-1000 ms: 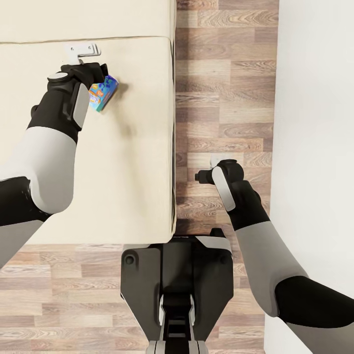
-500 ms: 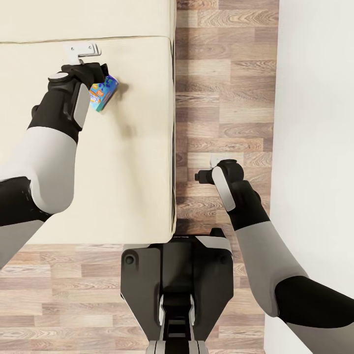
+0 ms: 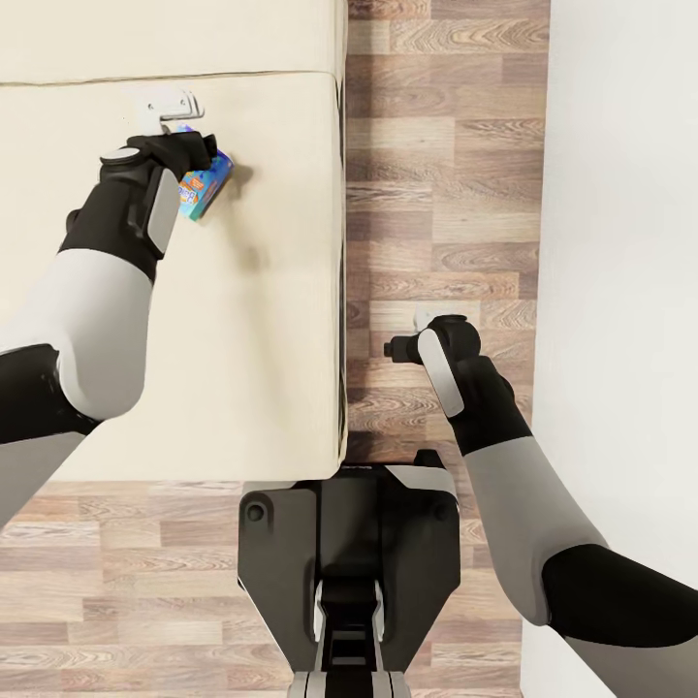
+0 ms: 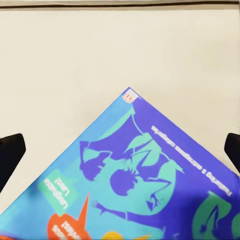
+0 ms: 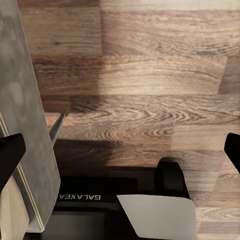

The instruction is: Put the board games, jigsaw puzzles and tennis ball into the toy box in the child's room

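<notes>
A board game (image 3: 206, 180) lies on the bed (image 3: 262, 320), apparently tilted, with floor (image 3: 436, 174) to its right.

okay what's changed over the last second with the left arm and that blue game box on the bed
The left end effector has twisted slightly at the wrist and edged a little to the right and back toward the robot; the tilted blue board game beneath it stayed where it was, with more of it now uncovered. The right end effector over the floor, the bed and the camera view stayed put.

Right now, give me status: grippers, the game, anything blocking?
Left gripper open over the bed, board game lying between its fingers, not gripped. Right gripper open, empty, above the wood floor. Nothing blocking.
</notes>
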Tool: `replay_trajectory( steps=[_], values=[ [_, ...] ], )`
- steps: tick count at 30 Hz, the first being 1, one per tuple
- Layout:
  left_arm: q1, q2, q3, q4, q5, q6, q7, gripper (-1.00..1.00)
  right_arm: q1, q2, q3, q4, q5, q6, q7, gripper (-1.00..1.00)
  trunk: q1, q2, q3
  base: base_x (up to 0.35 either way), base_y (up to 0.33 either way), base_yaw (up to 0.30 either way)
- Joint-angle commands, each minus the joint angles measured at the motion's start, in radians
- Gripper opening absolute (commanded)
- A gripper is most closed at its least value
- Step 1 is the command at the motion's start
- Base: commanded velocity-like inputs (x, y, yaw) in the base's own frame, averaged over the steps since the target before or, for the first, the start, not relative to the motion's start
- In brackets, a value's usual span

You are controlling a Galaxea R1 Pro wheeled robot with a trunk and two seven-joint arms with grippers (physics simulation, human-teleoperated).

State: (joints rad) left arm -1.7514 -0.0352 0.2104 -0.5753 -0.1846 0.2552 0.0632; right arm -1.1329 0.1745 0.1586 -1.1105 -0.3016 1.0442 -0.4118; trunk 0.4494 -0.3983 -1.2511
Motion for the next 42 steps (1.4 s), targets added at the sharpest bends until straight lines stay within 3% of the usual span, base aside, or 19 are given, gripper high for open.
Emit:
replay_trajectory(
  steps=[1, 5, 11, 19, 42],
  values=[
    [-0.002, -0.001, 0.006, 0.007, -0.01, 0.004, -0.002, 1.0, 0.0, 0.0, 0.001, -0.001, -0.01, 0.002, -0.01, 1.0, 0.001, -0.002, -0.001, 0.0, 0.0, 0.0],
    [-0.004, 0.002, 0.007, 0.07, -0.008, -0.002, -0.002, 1.0, 0.011, 0.0, 0.001, -0.001, -0.01, -0.002, -0.01, 1.0, 0.001, -0.002, -0.001, 0.0, 0.0, 0.0],
    [-0.006, 0.0, 0.007, 0.085, -0.004, -0.004, -0.001, 1.0, 0.014, 0.0, 0.001, -0.001, -0.01, -0.003, -0.01, 1.0, 0.001, -0.002, -0.001, 0.0, 0.0, 0.0],
    [-0.007, 0.002, 0.005, 0.086, 0.053, -0.023, 0.0, 1.0, 0.015, 0.0, 0.002, -0.002, -0.01, -0.001, -0.01, 1.0, 0.001, -0.002, -0.001, 0.0, 0.0, 0.0],
    [-0.007, 0.003, 0.0, 0.09, 0.056, -0.023, -0.002, 1.0, 0.015, 0.0, 0.002, 0.0, -0.01, -0.003, -0.01, 1.0, 0.001, -0.002, -0.001, 0.0, 0.0, 0.0]
  ],
)
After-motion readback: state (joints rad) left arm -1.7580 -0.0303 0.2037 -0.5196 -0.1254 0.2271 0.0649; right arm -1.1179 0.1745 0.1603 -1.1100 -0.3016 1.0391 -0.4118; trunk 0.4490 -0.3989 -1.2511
